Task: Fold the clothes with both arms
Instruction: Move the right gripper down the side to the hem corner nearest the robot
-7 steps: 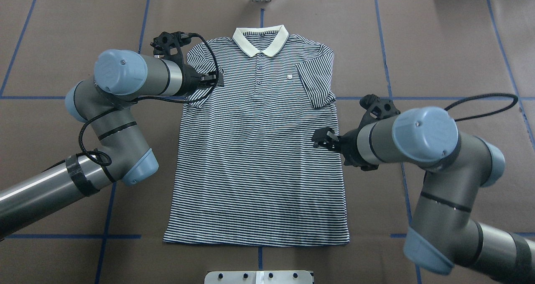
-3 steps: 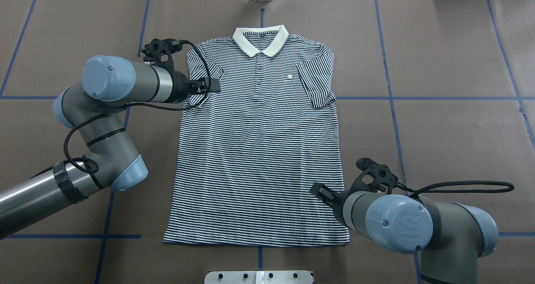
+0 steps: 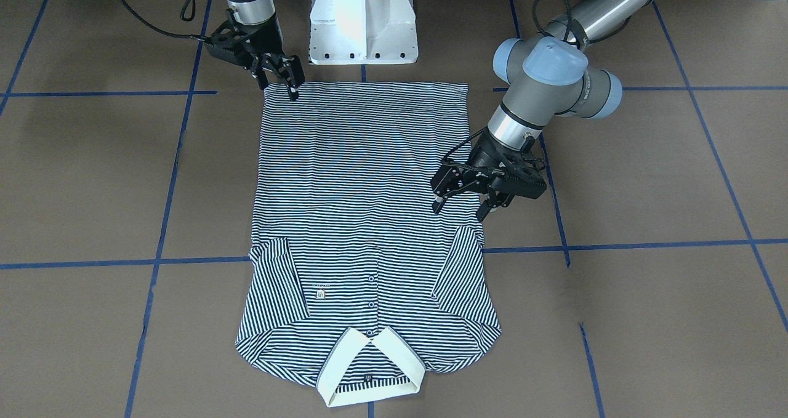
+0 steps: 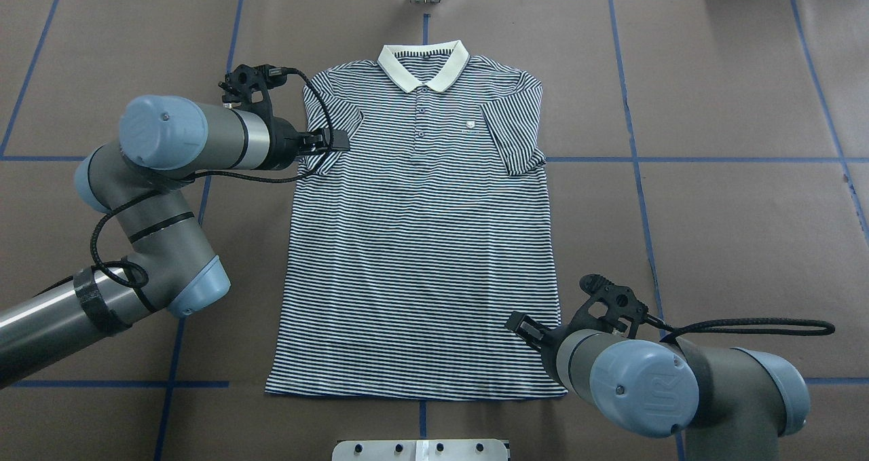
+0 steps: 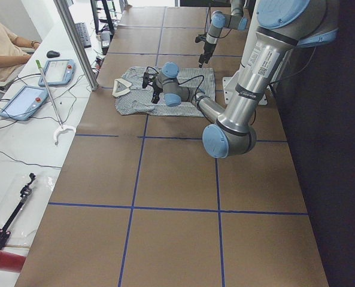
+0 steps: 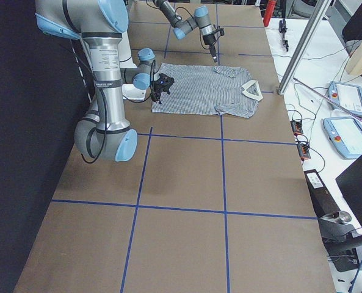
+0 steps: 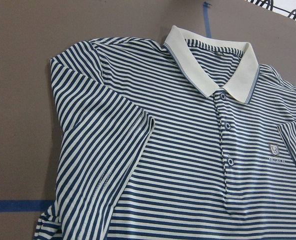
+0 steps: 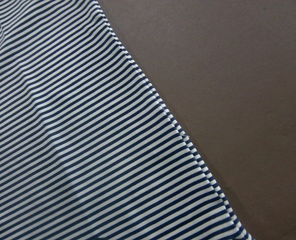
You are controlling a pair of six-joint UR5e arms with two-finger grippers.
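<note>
You have the polo shirt [image 4: 421, 244] spread flat, front up, on the brown table [image 4: 713, 108]. It lies beneath both grippers, with thin navy-and-white stripes and its short sleeves [image 4: 517, 132] lying close against its sides. The cream collar [image 4: 423, 66] lies at the end far from the right gripper. Below the collar run the placket buttons [image 7: 226, 126] and the small chest logo [image 7: 274, 149].

Your left gripper [image 3: 460, 211] hangs above the sleeve on its own side, jaws apart, holding nothing. Your right gripper [image 3: 280, 89] is over the hem corner nearest it, jaws apart and empty. Its tips are clear of the cloth.
</note>
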